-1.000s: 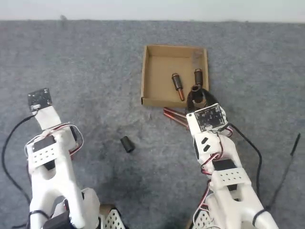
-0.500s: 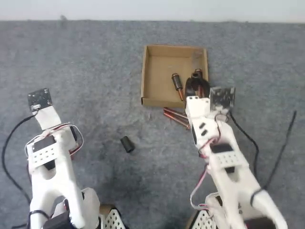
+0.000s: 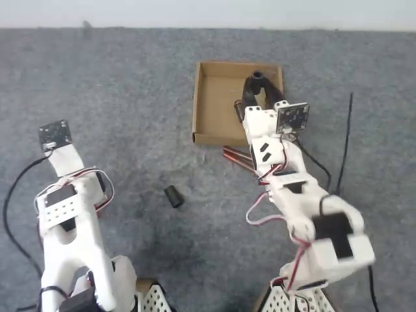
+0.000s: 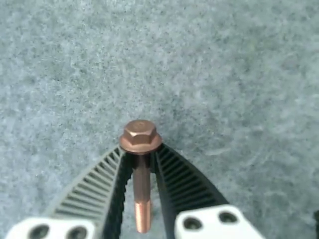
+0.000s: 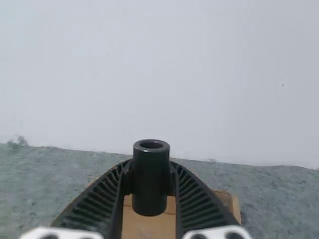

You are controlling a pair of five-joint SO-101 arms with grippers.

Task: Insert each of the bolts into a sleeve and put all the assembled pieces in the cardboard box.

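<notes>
My overhead camera sits fixed above and behind both arm bases, looking down across the grey mat [image 3: 130,97] toward the wall [image 3: 195,13]. The left wrist camera peers closely along the left gripper [image 4: 141,152], past its pinched bolt [image 4: 141,138], onto mat. The right wrist camera looks level past the right gripper [image 5: 151,169] and its clamped sleeve [image 5: 151,157] at that wall. The cardboard box [image 5: 227,201] below its fingers also shows overhead.

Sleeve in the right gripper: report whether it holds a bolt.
Empty as far as shows: the sleeve in the right gripper has an open dark bore on top, no bolt head.
</notes>
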